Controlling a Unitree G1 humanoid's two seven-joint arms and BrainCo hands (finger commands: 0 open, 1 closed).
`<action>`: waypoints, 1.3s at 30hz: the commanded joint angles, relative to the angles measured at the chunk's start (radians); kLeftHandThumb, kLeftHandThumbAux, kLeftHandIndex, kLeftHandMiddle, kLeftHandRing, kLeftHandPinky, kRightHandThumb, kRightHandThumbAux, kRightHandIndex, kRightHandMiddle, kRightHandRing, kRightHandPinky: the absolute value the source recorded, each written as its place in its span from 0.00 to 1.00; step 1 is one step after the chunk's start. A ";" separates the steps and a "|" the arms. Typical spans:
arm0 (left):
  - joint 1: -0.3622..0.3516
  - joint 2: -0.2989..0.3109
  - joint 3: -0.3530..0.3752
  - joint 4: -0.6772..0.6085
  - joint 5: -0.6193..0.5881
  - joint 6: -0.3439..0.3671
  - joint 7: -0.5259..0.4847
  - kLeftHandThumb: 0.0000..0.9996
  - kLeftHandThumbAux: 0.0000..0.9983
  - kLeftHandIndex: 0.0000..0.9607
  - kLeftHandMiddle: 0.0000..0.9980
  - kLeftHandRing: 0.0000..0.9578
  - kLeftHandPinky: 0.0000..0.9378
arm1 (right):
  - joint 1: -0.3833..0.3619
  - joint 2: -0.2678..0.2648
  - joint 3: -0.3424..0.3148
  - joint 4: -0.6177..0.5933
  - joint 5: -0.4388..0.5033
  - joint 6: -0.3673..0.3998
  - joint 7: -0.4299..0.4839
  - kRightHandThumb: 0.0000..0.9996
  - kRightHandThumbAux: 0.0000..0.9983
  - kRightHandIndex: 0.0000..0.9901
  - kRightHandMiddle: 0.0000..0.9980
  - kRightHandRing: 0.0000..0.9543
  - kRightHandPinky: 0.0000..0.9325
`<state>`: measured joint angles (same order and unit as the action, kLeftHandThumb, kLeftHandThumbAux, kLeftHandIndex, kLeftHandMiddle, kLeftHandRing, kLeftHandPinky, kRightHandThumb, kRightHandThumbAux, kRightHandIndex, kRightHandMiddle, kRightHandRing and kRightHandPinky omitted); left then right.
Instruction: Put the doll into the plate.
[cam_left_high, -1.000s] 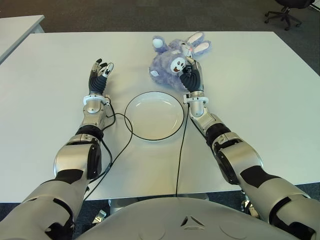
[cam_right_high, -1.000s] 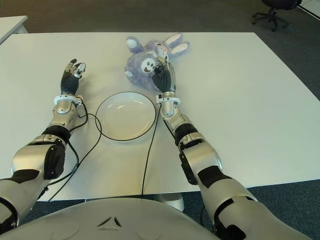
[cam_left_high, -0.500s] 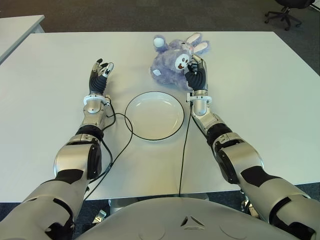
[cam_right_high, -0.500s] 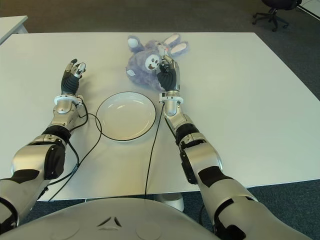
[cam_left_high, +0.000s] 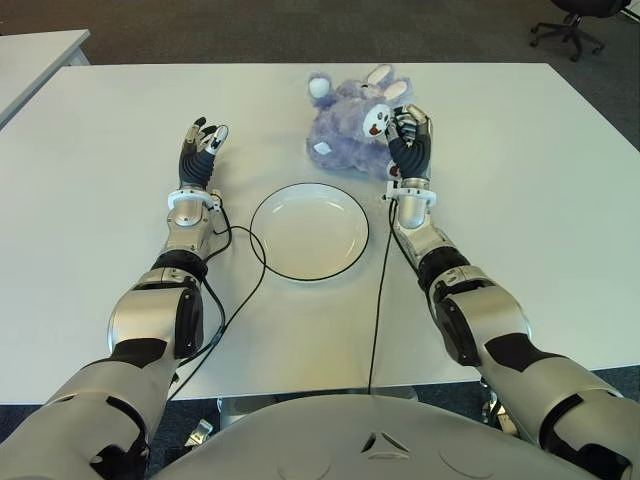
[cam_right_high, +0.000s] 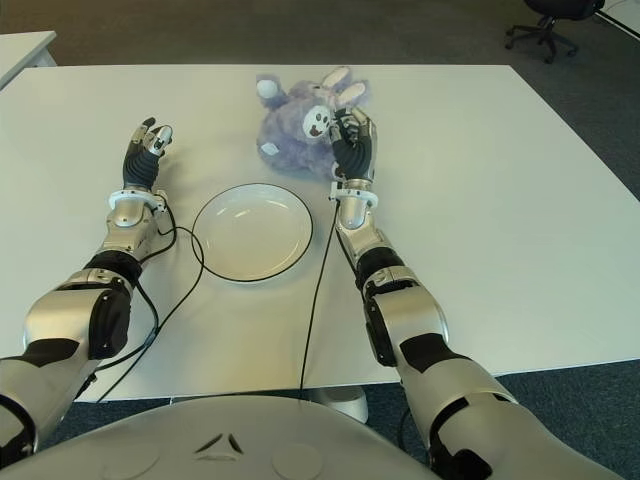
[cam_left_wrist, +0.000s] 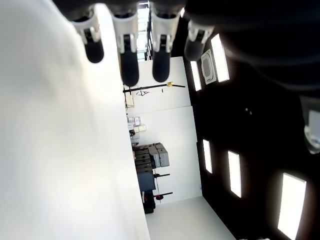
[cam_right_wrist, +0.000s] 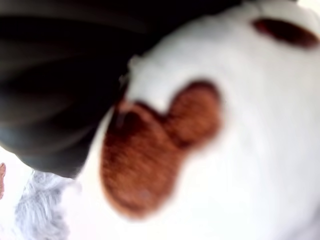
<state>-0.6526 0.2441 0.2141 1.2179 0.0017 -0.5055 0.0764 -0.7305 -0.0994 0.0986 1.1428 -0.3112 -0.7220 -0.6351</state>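
Pressing against the doll (cam_left_high: 352, 125) from its near right side, the right robot hand (cam_left_high: 410, 143) has fingers raised at the face; they grip the doll. The doll lies on the table (cam_left_high: 520, 180) just beyond the plate (cam_left_high: 309, 230), so it must come toward the robot and leftward. The left robot hand (cam_left_high: 199, 150), fingers loosely spread and empty, shows left of the plate.

text: none showing | labels: none showing | brands: none showing | numbers: none showing | signs: none showing | all views: nothing readable appearing on any item
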 joint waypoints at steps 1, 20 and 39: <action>0.072 -0.030 -0.012 0.053 0.010 0.051 0.014 0.00 0.38 0.00 0.16 0.17 0.08 | 0.186 -0.019 -0.020 0.087 0.019 -0.019 0.022 0.72 0.71 0.44 0.78 0.83 0.86; 0.073 -0.031 -0.011 0.048 0.007 0.052 0.016 0.00 0.37 0.00 0.16 0.17 0.08 | 0.192 -0.026 -0.073 0.075 0.063 -0.038 0.069 0.72 0.71 0.44 0.78 0.84 0.86; 0.074 -0.032 -0.009 0.052 0.005 0.045 0.011 0.00 0.39 0.00 0.17 0.19 0.07 | 0.196 -0.037 -0.111 0.065 0.092 -0.065 0.092 0.72 0.70 0.44 0.78 0.84 0.87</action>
<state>-0.6524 0.2427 0.2138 1.2177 0.0015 -0.5059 0.0838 -0.7142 -0.1250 -0.0045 1.1297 -0.2247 -0.7760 -0.5560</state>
